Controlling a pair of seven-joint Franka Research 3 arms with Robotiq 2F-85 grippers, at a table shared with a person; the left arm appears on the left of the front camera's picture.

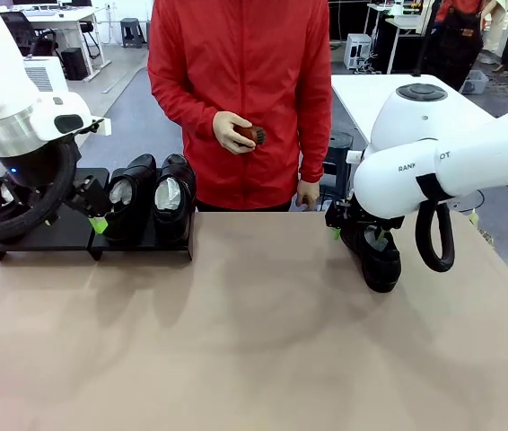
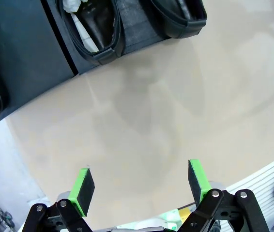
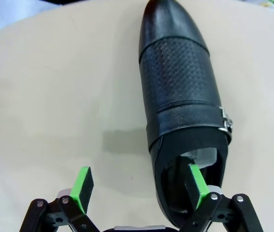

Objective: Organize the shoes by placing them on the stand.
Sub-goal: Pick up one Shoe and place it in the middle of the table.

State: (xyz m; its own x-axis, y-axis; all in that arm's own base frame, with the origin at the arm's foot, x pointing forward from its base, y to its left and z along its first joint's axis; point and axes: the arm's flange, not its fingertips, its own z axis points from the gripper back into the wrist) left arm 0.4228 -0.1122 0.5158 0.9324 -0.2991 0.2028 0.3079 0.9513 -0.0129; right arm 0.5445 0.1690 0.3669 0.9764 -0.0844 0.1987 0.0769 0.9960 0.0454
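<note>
The right white arm carries partly readable black lettering, "RAN", the rest cut off by a black band. On the beige counter (image 1: 254, 341), the low matte black stand (image 1: 56, 238) sits at the far left edge and holds two glossy black leather shoes (image 1: 151, 197) side by side on its right section, white paper stuffing in their openings. The left end effector (image 2: 139, 186) hangs above bare counter beside the stand, its green pads wide apart, holding nothing. A third black shoe with a perforated vamp and side buckle (image 3: 183, 96) lies near the counter's far right edge. The right end effector (image 3: 139, 186) is spread open, one pad (image 3: 195, 181) inside the shoe's opening, the other outside. The person's hand (image 1: 232, 132) holds a small brown brush (image 1: 252, 136).
</note>
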